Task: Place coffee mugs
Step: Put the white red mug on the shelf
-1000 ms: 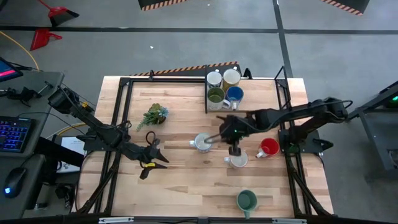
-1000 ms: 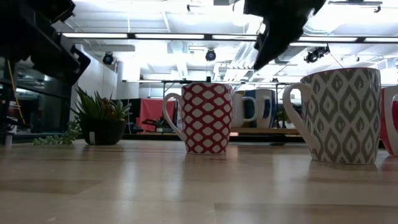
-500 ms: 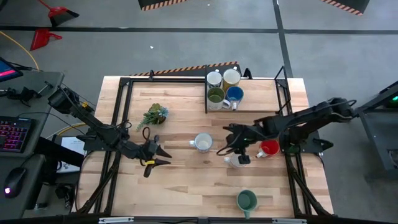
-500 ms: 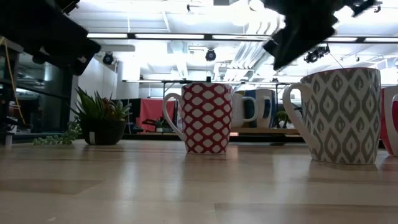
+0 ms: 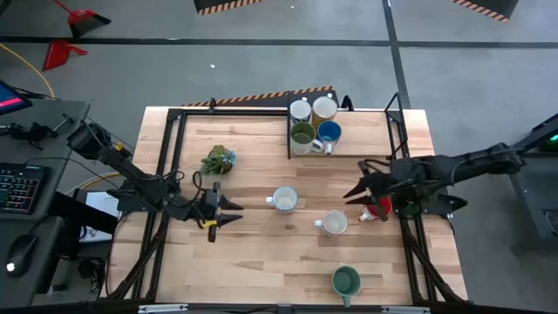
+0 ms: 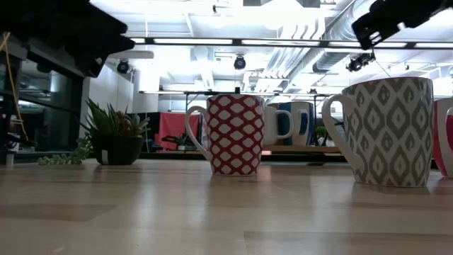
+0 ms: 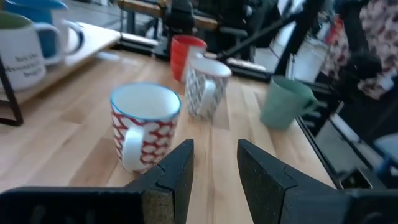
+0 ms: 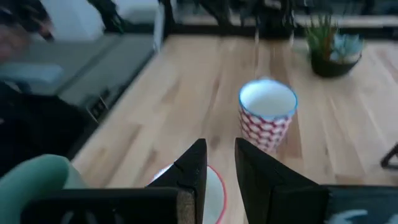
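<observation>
The coffee mugs are in two groups on the wooden table. Four stand packed together in a dark-framed rack at the far edge: a white mug, a cream mug, an olive green mug and a blue mug. Four more stand loose on the open boards: a red-and-white patterned mug near the middle, a grey-and-white patterned mug just beside it toward the right arm, a red mug further that way, and a teal green mug alone near the front edge. All stand upright, and the low view shows the two patterned mugs resting on the boards apart from each other. The right gripper hangs above the table close beside the red mug, with nothing between its fingers; its wrist view shows a narrow gap between them, with the rim of the grey-and-white mug below and the red-and-white mug beyond. The left gripper hovers over the boards well apart from the red-and-white mug, which it faces; its fingers stand slightly apart and hold nothing. A small potted plant sits on the table behind the left gripper, toward the far edge.
</observation>
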Motion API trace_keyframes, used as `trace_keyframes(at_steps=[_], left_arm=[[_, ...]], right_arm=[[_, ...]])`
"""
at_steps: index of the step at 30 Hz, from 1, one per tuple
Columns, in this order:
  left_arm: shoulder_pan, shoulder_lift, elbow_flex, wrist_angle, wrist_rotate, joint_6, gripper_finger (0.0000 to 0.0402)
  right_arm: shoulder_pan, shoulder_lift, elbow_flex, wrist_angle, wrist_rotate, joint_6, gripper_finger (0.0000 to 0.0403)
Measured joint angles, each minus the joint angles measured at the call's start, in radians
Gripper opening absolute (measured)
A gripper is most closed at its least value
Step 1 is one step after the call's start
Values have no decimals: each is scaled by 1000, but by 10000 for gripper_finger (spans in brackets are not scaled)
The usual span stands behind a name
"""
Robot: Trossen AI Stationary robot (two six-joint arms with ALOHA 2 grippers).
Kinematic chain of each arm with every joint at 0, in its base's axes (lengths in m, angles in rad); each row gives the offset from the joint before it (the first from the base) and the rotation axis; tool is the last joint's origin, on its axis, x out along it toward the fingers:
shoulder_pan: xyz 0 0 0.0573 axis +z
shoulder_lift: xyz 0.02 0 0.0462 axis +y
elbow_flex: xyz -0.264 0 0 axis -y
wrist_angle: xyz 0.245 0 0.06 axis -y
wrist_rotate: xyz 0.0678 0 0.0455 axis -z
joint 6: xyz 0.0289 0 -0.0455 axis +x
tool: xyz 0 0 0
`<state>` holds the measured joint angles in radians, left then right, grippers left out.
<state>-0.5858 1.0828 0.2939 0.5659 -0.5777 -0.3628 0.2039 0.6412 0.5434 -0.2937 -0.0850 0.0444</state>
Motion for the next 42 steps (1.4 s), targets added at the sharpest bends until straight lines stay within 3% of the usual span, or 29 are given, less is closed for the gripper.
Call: trace_keyframes(at_steps=[8, 13, 17, 21, 28, 36, 42], left_arm=[[124, 0, 33, 89, -36, -1, 113], [244, 14, 183, 36, 111, 136, 113], [322, 57, 405, -287, 246, 208, 113], [392, 172, 644, -657, 290, 250, 113], [476, 360, 931, -956, 344, 349, 113], [529, 528, 1005, -1045, 465, 290, 113], [506, 562, 1005, -1248, 577, 235, 113]], right_arm=[[0, -260, -194, 172, -100, -48, 64], [0, -338, -235, 201, -75, -18, 64], [0, -353, -237, 201, -52, -27, 64], [0, -355, -237, 176, -24, -51, 64], [0, -355, -237, 148, -16, -51, 64], [0, -354, -237, 102, -16, -43, 64], [0, -353, -237, 87, -15, -43, 64]])
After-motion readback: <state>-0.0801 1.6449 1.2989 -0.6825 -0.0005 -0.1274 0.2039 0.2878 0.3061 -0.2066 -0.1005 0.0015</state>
